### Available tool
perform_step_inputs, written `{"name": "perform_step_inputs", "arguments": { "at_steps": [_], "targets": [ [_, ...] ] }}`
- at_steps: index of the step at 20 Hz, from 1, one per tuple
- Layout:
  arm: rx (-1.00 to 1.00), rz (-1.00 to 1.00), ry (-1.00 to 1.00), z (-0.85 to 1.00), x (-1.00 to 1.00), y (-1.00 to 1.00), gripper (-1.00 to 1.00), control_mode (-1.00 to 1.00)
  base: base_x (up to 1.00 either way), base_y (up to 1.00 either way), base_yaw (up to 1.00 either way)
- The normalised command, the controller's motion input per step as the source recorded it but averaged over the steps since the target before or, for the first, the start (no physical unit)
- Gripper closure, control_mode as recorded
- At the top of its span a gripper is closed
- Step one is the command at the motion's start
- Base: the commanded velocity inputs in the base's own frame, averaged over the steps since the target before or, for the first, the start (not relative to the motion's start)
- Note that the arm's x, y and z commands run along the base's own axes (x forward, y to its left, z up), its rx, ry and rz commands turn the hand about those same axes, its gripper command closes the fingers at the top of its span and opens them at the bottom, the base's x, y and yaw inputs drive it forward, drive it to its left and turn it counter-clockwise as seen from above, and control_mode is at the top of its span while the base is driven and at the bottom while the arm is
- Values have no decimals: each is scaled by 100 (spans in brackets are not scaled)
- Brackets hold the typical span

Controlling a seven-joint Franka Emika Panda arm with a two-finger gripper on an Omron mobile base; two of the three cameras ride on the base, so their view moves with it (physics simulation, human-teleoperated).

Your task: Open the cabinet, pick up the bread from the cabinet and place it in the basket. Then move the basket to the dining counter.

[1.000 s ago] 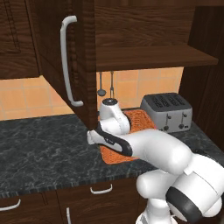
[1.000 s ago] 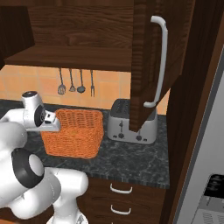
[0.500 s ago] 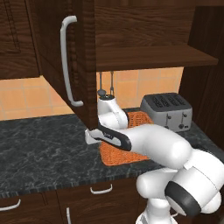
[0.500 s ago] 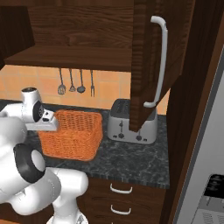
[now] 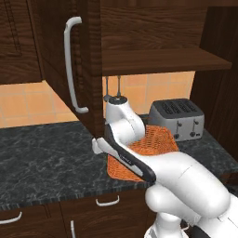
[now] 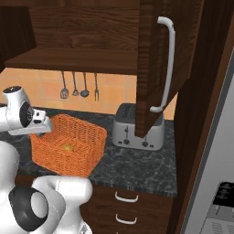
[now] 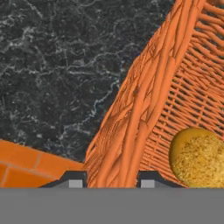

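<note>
The orange wicker basket (image 5: 160,142) (image 6: 87,137) stands on the black granite worktop under the open cabinet (image 5: 158,60). The yellow-orange bread (image 7: 197,157) (image 6: 67,147) lies inside it on the woven floor. My gripper (image 7: 111,181) reaches down over the basket's left rim (image 7: 140,100), one fingertip outside the wall and one inside, shut on that rim. In the base views my white hand (image 6: 25,119) hangs at that end of the basket. The cabinet door (image 6: 155,68) stands swung out, and the shelf inside looks bare. The dining counter is out of view.
A silver toaster (image 5: 179,118) (image 6: 137,130) stands just right of the basket. Utensils (image 6: 77,87) hang on the tiled wall behind. The open door (image 5: 88,60) overhangs the worktop (image 5: 46,153) close to my hand. Drawers (image 6: 125,199) sit below; a tall dark panel bounds the right side.
The fingers have drawn in onto the basket's rim. My hand has stayed almost in place at the basket's left end while the arm's elbow shifted. Basket and bread have shifted, the basket now sitting at an angle.
</note>
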Motion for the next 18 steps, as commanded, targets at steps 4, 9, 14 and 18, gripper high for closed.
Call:
{"name": "perform_step_inputs", "arguments": {
  "at_steps": [4,9,14,18],
  "targets": [
    [-13,24,-26,86,-70,-9,100,-100,0,0,0],
    [-16,30,-22,93,-76,-9,100,-100,0,0,0],
    [-3,7,-7,100,-59,-16,100,-100,0,0,0],
    [0,-2,2,92,-12,-2,100,-100,0,0,0]
  ]
}}
